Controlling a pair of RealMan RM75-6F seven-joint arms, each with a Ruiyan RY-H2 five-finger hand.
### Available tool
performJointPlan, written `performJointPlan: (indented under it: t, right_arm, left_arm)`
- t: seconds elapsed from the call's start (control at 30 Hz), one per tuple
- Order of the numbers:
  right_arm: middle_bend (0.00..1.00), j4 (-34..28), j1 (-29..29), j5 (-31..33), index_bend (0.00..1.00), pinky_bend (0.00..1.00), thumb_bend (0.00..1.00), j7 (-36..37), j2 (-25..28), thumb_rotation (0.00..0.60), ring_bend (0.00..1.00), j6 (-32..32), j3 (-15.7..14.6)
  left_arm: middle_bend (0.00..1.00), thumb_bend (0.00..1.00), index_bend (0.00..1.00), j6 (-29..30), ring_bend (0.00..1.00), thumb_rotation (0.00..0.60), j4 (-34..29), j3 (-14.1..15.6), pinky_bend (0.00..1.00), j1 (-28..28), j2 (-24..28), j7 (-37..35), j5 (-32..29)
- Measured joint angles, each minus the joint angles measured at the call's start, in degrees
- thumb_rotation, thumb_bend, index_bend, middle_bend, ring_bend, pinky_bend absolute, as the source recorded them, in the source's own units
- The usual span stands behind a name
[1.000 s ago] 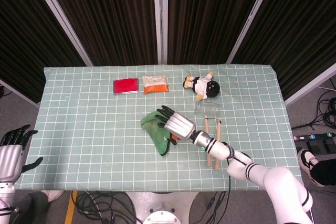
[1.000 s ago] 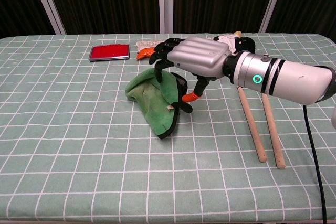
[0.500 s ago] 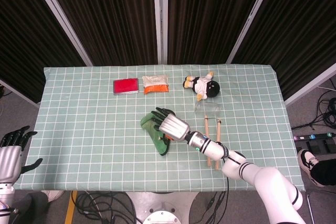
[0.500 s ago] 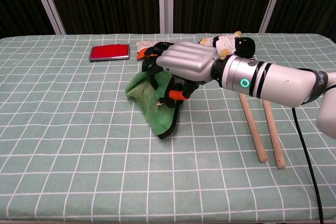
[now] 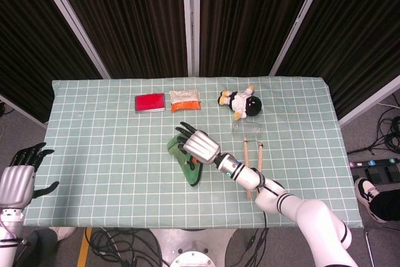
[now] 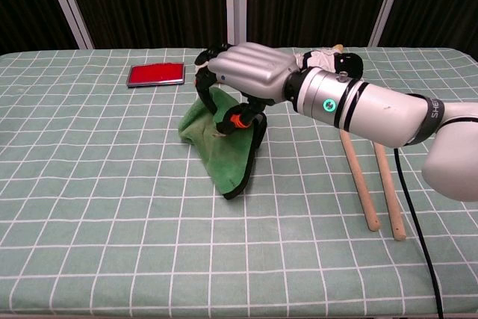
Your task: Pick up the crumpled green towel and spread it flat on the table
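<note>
Pickup step in hand: right robot hand (image 6: 243, 72) sits on top of the crumpled green towel (image 6: 216, 143), fingers curled down into the upper folds and thumb tucked against the cloth, so it looks like it is pinching a fold; towel not lifted yet, its bulk rests on the bench (image 6: 89, 207). Grip reads as closed on the towel in chest view; head view shows the same robot hand (image 5: 199, 146) covering the towel's upper end (image 5: 187, 166), lower end poking out toward the front edge

Towel location: mid-bench, slightly left of the two wooden sticks (image 6: 373, 184), well in front of the red flat packet (image 6: 155, 74) and the orange-and-white pouch (image 5: 185, 99). Plush doll (image 5: 239, 102) lies at the back right, apart from the towel

Left robot hand (image 5: 17, 179) hangs off the left bench edge, fingers spread, holding nothing

Next move, judged: firm up the pinch on one edge or corner rather than the bunch, raise so the cloth hangs free, then lay it down and drag it flat; left side of the bench has room. Risk: catching several layers, so it stays bunched

Writing: none readable; pouch print and packet too small, no brand legible on the arm
</note>
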Motion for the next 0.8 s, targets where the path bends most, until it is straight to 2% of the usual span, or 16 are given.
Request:
performJointPlan:
  t: [0.2, 0.43, 0.63, 0.8]
  right_arm:
    - [0.35, -2.5, 0.3, 3.7, 0.81, 0.0, 0.32, -4.0, 1.2, 0.6, 0.1, 1.5, 4.3]
    - [0.35, -8.3, 0.0, 7.0, 0.81, 0.0, 0.32, -8.8, 5.4, 0.6, 0.09, 4.3, 8.9]
    - [0.35, -15.0, 0.0, 9.2, 0.81, 0.0, 0.32, -13.8, 9.5, 0.6, 0.09, 5.6, 11.8]
    - [0.34, -21.2, 0.0, 10.8, 0.81, 0.0, 0.32, -19.8, 12.2, 0.6, 0.08, 6.0, 13.5]
  left_arm:
    - [0.25, 0.17, 0.3, -2.8, 0.17, 0.6, 0.4, -0.6, 0.18, -3.0, -0.6, -2.1, 1.5]
    - [0.25, 0.17, 0.31, -6.6, 0.17, 0.6, -0.1, -1.1, 0.19, -6.1, -1.0, -4.7, 1.7]
    - [0.25, 0.17, 0.32, -12.1, 0.17, 0.6, -0.6, -1.4, 0.21, -9.8, -1.3, -12.3, 1.8]
    - [0.25, 0.17, 0.32, -17.4, 0.17, 0.6, 0.3, -2.4, 0.21, -14.1, -3.6, -18.7, 0.9]
